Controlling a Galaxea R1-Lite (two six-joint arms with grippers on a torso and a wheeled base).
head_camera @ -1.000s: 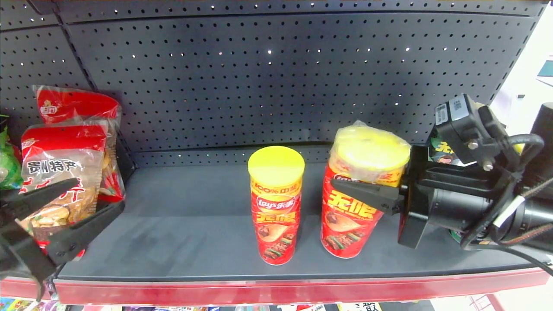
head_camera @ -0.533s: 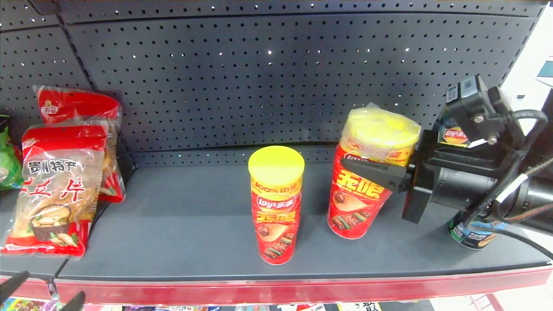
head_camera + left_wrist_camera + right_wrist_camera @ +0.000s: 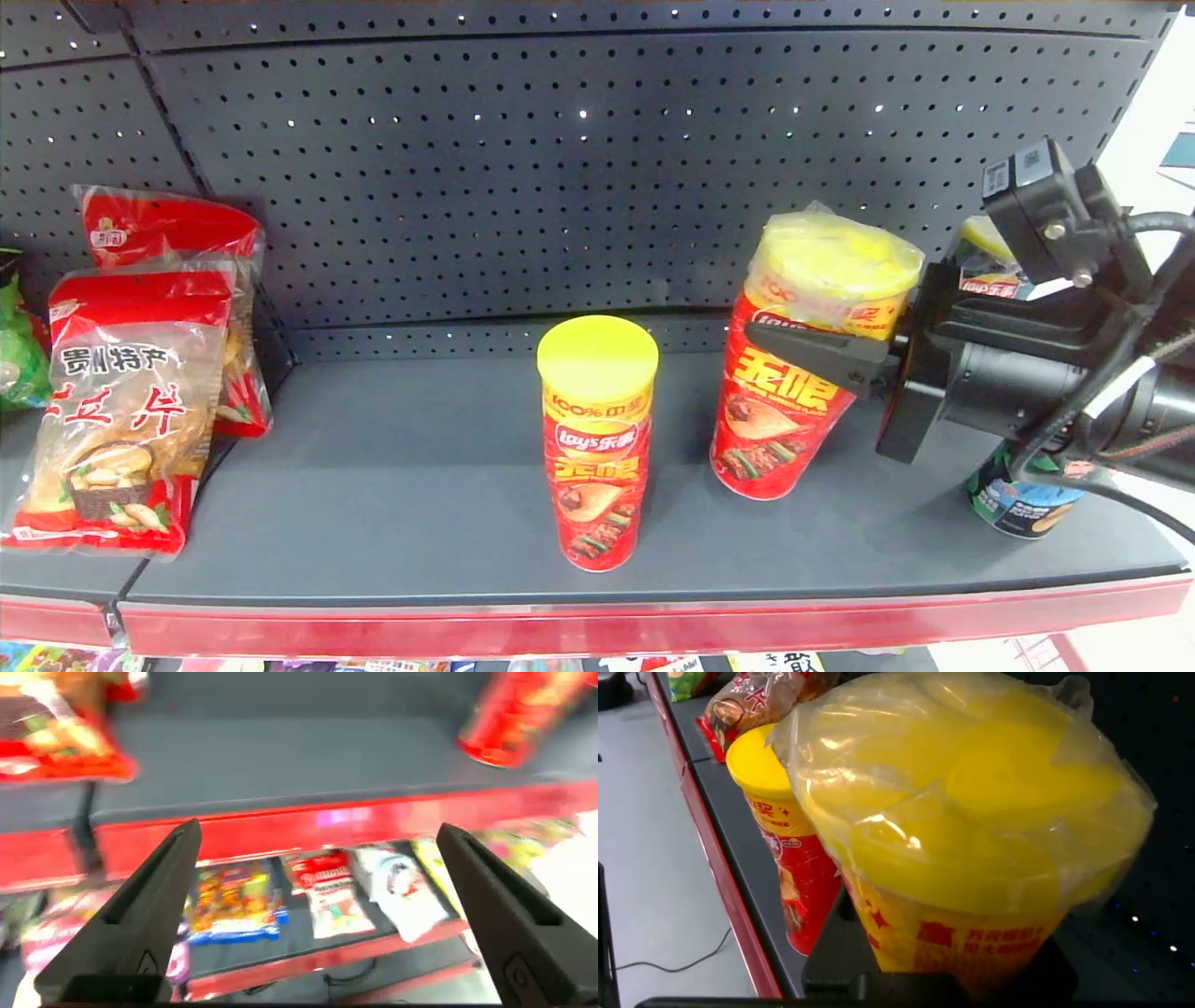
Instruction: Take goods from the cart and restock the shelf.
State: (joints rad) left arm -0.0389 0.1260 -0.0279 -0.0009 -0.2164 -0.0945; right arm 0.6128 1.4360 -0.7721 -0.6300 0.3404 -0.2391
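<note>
The red cardboard cylinder with a yellow plastic lid (image 3: 597, 448) carries a yellow band of red print under the lid, a round logo at mid-height and large yellow characters below it. The plastic-wrapped red cylinder (image 3: 794, 411) carries matching large yellow characters. The clear plastic snack bag with a red top (image 3: 121, 411) carries black and red characters. Print on the dark cylinder (image 3: 1022, 495) is too hidden to read.

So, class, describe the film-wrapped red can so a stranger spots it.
On the dark grey shelf, look right of the unwrapped red can with a yellow lid. The film-wrapped red can leans in the black right gripper; only it has film over its lid.
</note>
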